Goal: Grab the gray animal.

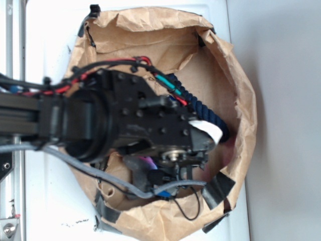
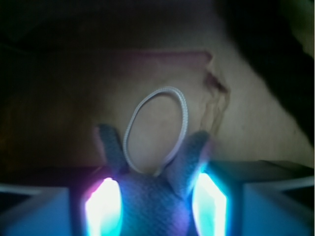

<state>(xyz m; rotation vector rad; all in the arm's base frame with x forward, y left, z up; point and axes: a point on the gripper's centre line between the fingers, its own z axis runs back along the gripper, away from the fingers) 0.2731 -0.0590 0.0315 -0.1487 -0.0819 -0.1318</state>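
Glowing finger pads (image 2: 103, 206) of the gripper (image 2: 155, 209) sat closed on the gray animal (image 2: 150, 196), its white loop (image 2: 157, 130) poking up betw. them. From outside, the arm (image 1: 100, 120) hid most of the toy. Blue rope (image 1: 203, 105) lay in a brown paper bag (image 1: 241, 100) on a white table (image 1: 45, 191); background was blurry, dim.

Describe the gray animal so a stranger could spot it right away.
Look inside the brown paper bag, under the black gripper. Between its glowing fingers sits the gray animal, a woven gray toy with two pointed ears and a thin white cord loop, unlike the thick dark blue rope.
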